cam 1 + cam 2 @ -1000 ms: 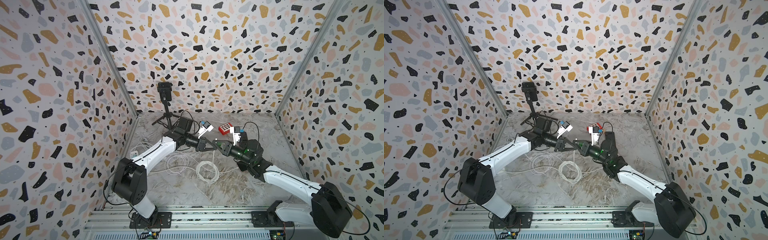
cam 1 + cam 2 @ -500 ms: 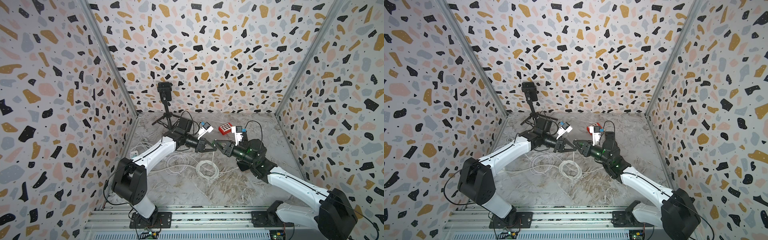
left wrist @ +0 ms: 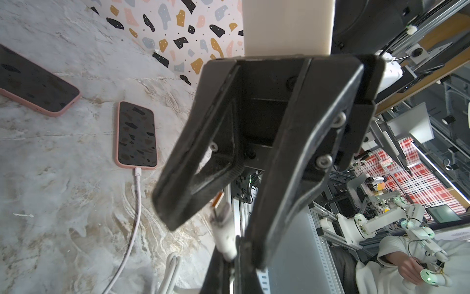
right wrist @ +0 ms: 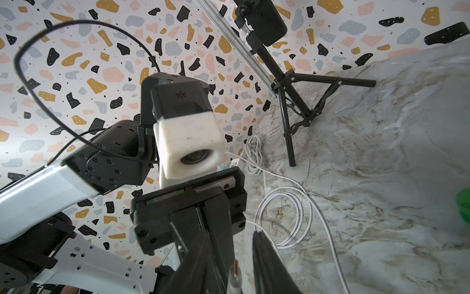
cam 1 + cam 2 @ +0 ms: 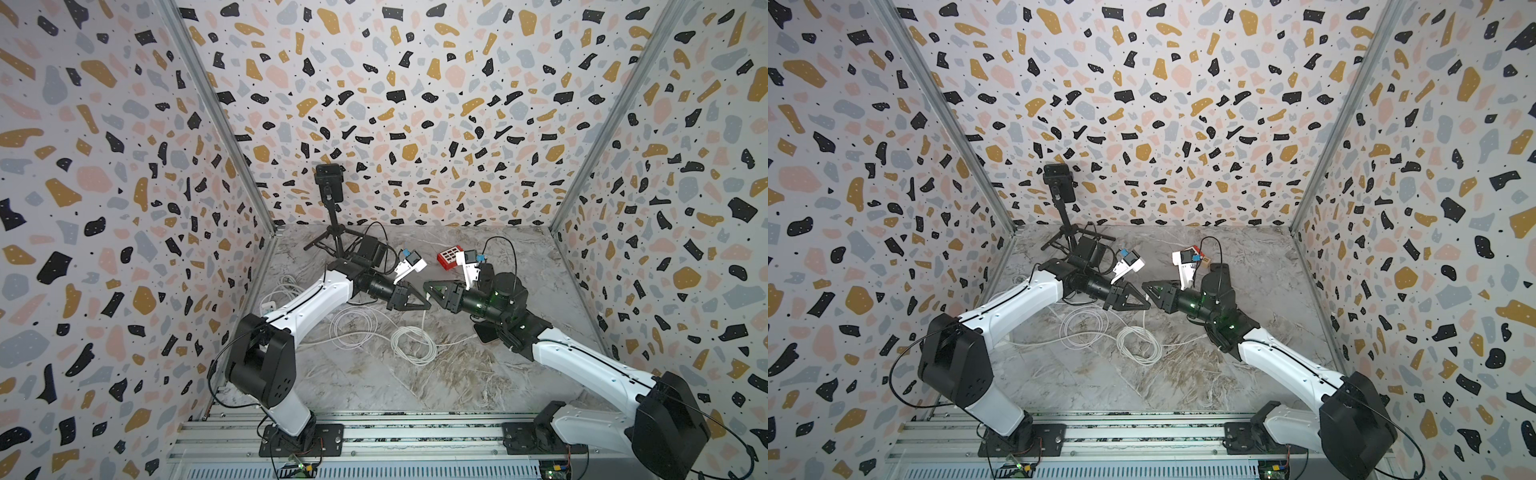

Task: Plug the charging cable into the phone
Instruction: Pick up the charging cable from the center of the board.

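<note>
Since a second ago the right gripper (image 5: 429, 287) has spread its jaws partway. The left gripper (image 5: 424, 302) stays clamped on the white plug (image 5: 427, 296) of the charging cable (image 5: 411, 345).

In both top views the grippers meet tip to tip above the middle of the desk (image 5: 374, 386). The cable drops from the plug to loose coils (image 5: 1138, 340) on the desk. A phone (image 5: 485, 335) shows partly under the right arm.

In the left wrist view the right gripper's fingers (image 3: 178, 193) stand apart on either side of the plug (image 3: 225, 234). Whether they touch it I cannot tell. On the desk beyond lies a pink-cased phone (image 3: 137, 135) with a cable already in its port, and a second phone (image 3: 33, 86) lies apart from it.

In the right wrist view the plug's metal tip (image 4: 234, 273) stands in the gap between the right gripper's fingers (image 4: 269, 267).
</note>
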You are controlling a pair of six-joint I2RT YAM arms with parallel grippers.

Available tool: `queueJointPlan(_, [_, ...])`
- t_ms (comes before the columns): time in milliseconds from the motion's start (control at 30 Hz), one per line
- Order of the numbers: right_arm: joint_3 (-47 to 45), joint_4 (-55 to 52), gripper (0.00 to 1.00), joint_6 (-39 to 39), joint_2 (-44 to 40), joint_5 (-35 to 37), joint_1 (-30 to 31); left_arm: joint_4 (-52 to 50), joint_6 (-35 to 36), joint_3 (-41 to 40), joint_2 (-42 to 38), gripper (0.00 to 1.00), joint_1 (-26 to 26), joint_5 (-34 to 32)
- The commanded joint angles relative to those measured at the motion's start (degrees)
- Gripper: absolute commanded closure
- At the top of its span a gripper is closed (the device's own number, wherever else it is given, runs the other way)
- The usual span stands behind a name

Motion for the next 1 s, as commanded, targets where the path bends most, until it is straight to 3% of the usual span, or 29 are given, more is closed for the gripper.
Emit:
queueJointPlan(0, [2.0, -0.9, 0.71, -1.3, -0.5, -0.8, -0.1, -0.5, 1.5, 2.0, 0.1, 1.0, -0.2, 2.4])
queueJointPlan(133, [2.3, -1.1, 0.99, -1.1, -0.7, -0.8, -0.1, -0.2, 0.8, 2.2, 0.3, 1.0, -0.2, 2.1])
queueJointPlan(200, [2.2, -1.1, 1.0, -1.2, -0.8, -0.5, -0.1, 2.5, -3.5, 2.4, 0.2, 0.98, -0.1, 2.3])
queueJointPlan(267, [1.9, -0.6, 1.0, -0.9, -1.4, 0.2, -0.1, 6.5, -9.1, 2.2, -0.6, 0.73, -0.2, 2.6])
queueJointPlan(367, [-0.1, 2.8, 1.0, 0.5, -2.8, 1.9, 0.0, 13.6, -16.4, 0.2, -2.4, 0.65, -0.2, 1.0])
queueJointPlan(433, [-1.8, 6.3, 1.0, 1.9, -3.4, 3.2, -0.1, 17.6, -20.5, -1.3, -2.4, 0.64, -0.1, 0.2])
queueJointPlan(667, [-7.0, 11.6, 1.0, 3.1, -4.6, 8.0, -0.1, 56.3, -48.5, -14.8, -1.1, 0.76, -0.2, -3.4])
queueJointPlan(767, [-9.2, 12.3, 1.0, 2.8, -5.9, 11.0, -0.1, 60.8, -51.9, -16.1, 0.1, 0.78, -0.5, -3.8])
queueJointPlan(967, [-11.4, 12.8, 1.0, 2.1, -6.8, 13.7, -0.1, 61.0, -51.1, -16.5, 0.7, 0.8, -2.7, -3.2])
